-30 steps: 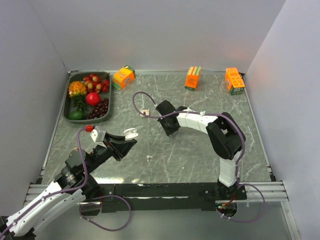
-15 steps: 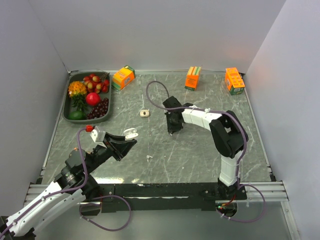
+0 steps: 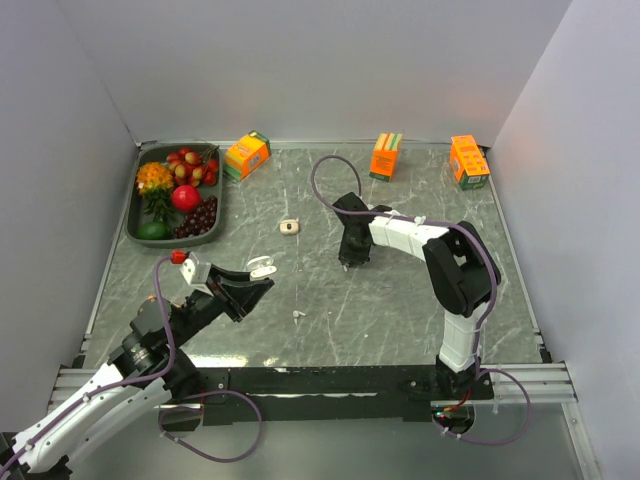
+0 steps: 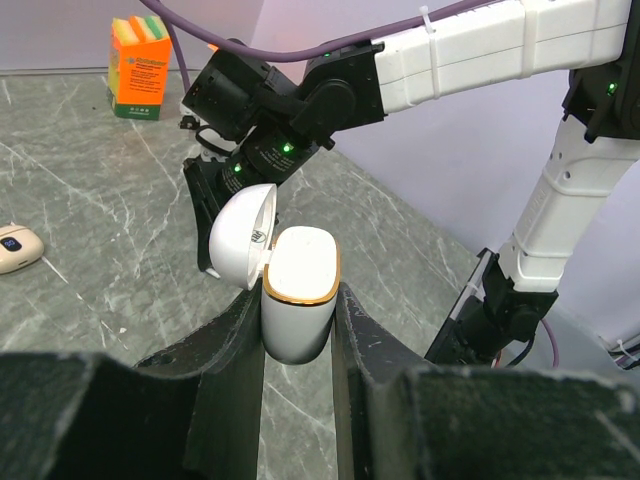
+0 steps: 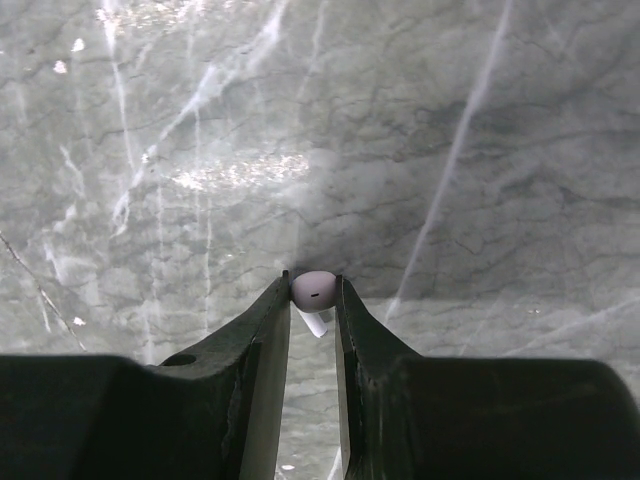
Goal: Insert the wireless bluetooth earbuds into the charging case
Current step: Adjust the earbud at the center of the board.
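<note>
My left gripper [image 4: 297, 305] is shut on a white charging case [image 4: 300, 262] with a gold rim, held upright above the table with its lid [image 4: 240, 238] swung open to the left. From above, that case [image 3: 262, 267] sits at the left gripper [image 3: 258, 280], front left. My right gripper [image 5: 312, 285] is shut on a tiny white earbud [image 5: 316, 288], stem pointing down, just over the marble table. It hangs mid-table [image 3: 350, 262], apart from the case. A second earbud [image 3: 298, 315] lies loose on the table between the arms.
A small beige case with a dark spot [image 3: 289, 227] lies on the table left of the right arm, also visible from the left wrist [image 4: 15, 248]. A dark tray [image 3: 133, 215] of fruit sits far left. Three orange cartons [image 3: 247, 155] [image 3: 385, 156] [image 3: 468, 161] line the back.
The right arm has swung to the right, away from the beige case, carrying the earbud. The left arm and its case have not moved.
</note>
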`<act>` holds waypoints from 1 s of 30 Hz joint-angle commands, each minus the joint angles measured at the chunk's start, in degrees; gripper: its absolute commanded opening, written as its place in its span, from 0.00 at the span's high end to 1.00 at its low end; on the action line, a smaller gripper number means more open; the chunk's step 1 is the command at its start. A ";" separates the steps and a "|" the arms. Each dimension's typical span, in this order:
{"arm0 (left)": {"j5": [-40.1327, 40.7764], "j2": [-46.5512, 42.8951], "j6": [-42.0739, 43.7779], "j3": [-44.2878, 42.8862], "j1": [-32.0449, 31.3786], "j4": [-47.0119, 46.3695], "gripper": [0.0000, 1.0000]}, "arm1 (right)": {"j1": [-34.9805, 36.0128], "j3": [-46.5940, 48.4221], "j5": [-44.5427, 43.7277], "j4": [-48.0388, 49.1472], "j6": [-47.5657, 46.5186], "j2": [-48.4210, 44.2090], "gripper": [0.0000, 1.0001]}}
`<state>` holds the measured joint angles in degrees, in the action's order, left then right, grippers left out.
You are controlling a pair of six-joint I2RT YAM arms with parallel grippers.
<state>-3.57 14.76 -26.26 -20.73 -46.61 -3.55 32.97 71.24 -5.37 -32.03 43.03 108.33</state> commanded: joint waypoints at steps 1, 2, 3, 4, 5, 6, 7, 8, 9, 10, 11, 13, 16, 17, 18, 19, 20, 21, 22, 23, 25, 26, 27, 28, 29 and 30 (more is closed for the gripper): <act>0.41 -0.61 -0.81 -2.12 -0.24 -1.46 0.99 | -0.54 0.92 -3.51 -4.70 1.01 -0.23 0.91; 0.41 -0.53 -0.81 -2.12 -0.32 -1.37 0.99 | -0.54 0.92 -3.69 -4.79 0.57 -0.32 0.86; 0.32 -0.35 -0.72 -2.12 -0.32 -1.46 0.99 | -0.45 0.92 -3.86 -4.97 0.31 -0.23 0.84; 0.23 -0.26 -0.81 -2.21 -0.32 -1.55 0.99 | -0.54 0.92 -3.95 -4.97 0.13 -0.40 0.81; 0.23 -0.18 -0.72 -2.21 -0.32 -1.55 0.99 | -0.54 0.92 -4.30 -5.14 -0.13 -0.49 0.75; 0.15 0.00 -0.72 -2.21 -0.32 -1.63 0.99 | -0.54 0.74 -4.39 -5.15 -0.22 -0.58 0.72; 0.15 0.18 -0.63 -2.21 -0.32 -1.63 0.99 | -0.54 0.74 -4.39 -5.06 -0.31 -0.75 0.70; 0.06 0.18 -0.63 -2.21 -0.24 -1.63 0.99 | -0.54 0.65 -4.48 -5.15 -0.48 -0.84 0.65; 0.15 0.18 -0.63 -2.21 -0.32 -1.63 0.99 | -0.54 0.74 -4.48 -5.23 -0.57 -0.84 0.63; 0.06 0.26 -0.63 -2.21 -0.32 -1.63 0.99 | -0.63 0.74 -4.39 -5.23 -0.66 -0.76 0.61; 0.06 0.35 -0.63 -2.30 -0.32 -1.63 0.99 | -0.54 0.83 -4.22 -5.15 -0.66 -0.67 0.58; 0.06 0.35 -0.63 -2.30 -0.32 -1.55 0.99 | -0.54 0.83 -4.04 -5.23 -0.66 -0.49 0.56; 0.15 0.44 -0.55 -2.38 -0.24 -1.46 0.99 | -0.54 1.27 -4.04 -5.58 -0.75 -0.23 0.53; 0.06 0.44 -0.63 -2.47 -0.32 -1.37 0.99 | -0.54 1.27 -4.30 -5.85 -0.84 -0.23 0.52; 0.06 0.44 -0.63 -2.47 -0.32 -1.28 0.99 | -0.54 1.35 -4.91 -5.94 -1.01 -0.32 0.51; 0.06 0.44 -0.63 -2.47 -0.24 -1.20 0.99 | -0.54 1.44 -5.27 -6.37 -1.36 -0.66 0.49; 0.06 0.44 -0.55 -2.56 -0.32 -1.19 0.99 | -0.54 1.62 -5.96 -6.72 -2.06 -1.02 0.40; 0.06 0.35 -0.55 -2.56 -0.32 -1.11 0.99 | -0.54 1.62 -6.49 -6.90 -2.59 -1.37 0.35; 0.14 0.44 -0.55 -2.56 -0.24 -1.19 0.99 | -0.45 1.53 -7.54 -6.99 -3.20 -2.59 0.28; 0.15 0.53 -0.55 -2.56 -0.32 -1.19 0.99 | -0.45 1.36 -7.81 -6.64 -5.39 -3.30 0.10; 0.06 0.53 -0.46 -2.56 -0.32 -1.28 0.99 | -0.45 1.35 -9.30 -6.64 -8.56 -4.79 0.01; -0.03 0.62 -0.37 -2.56 -0.32 -1.46 0.99 | -0.45 1.88 -10.01 -7.25 -11.01 -4.97 0.01; 0.06 0.62 -0.37 -2.56 -0.24 -1.46 0.99 | -0.36 2.14 -10.28 -6.82 -12.77 -5.24 0.01; -0.03 0.62 -0.37 -2.47 -0.32 -1.55 0.99 | -0.45 2.15 -10.19 -6.38 -14.44 -5.76 0.01; -0.03 0.79 -0.37 -2.56 -0.32 -1.63 0.99 | -0.45 2.15 -9.06 -4.29 -18.29 -6.03 0.02; -0.12 0.88 -0.28 -2.56 -0.32 -1.63 0.99 | -0.19 1.28 -8.53 -3.31 -20.24 -6.90 0.05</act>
<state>-3.60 14.90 -26.24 -20.78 -46.61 -3.55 32.95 71.96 -12.49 -37.28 33.26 106.74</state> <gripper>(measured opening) 0.304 0.987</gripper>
